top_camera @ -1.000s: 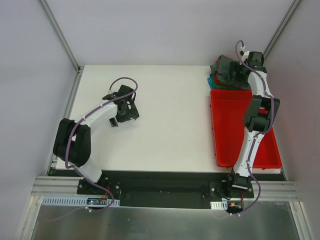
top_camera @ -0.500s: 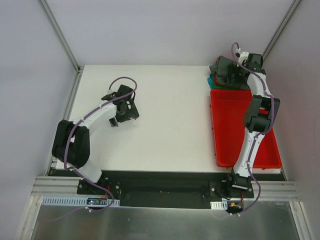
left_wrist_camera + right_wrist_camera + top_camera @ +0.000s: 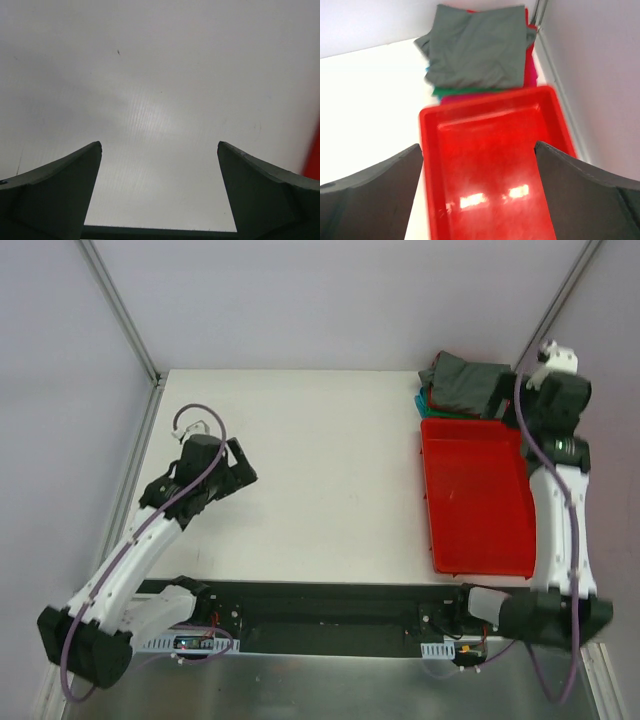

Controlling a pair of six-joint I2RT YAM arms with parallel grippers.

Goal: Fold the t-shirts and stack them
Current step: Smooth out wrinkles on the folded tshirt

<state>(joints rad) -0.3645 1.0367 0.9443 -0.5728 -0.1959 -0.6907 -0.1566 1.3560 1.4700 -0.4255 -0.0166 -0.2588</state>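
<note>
The t-shirts (image 3: 462, 383) lie stacked at the table's far right corner, just behind the tray. A dark charcoal-grey shirt (image 3: 477, 45) is on top, rumpled at its left side. A teal-green edge (image 3: 457, 91) and a red one (image 3: 530, 70) show beneath it. My right gripper (image 3: 479, 145) hangs open and empty high above the tray, short of the stack; in the top view it (image 3: 520, 405) is beside the stack's right edge. My left gripper (image 3: 159, 145) is open over bare white table (image 3: 160, 75), at the left-middle in the top view (image 3: 238, 472).
A rigid red plastic tray (image 3: 475, 540) lies empty along the table's right side, in front of the stack; the right wrist view shows its floor (image 3: 490, 165). A sliver of the red tray (image 3: 315, 155) shows at the left wrist view's right edge. White walls enclose the table (image 3: 330, 470).
My right gripper has lifted off the shirt stack and swung up and right. The left arm has drawn back toward the near left. Both stayed open.
</note>
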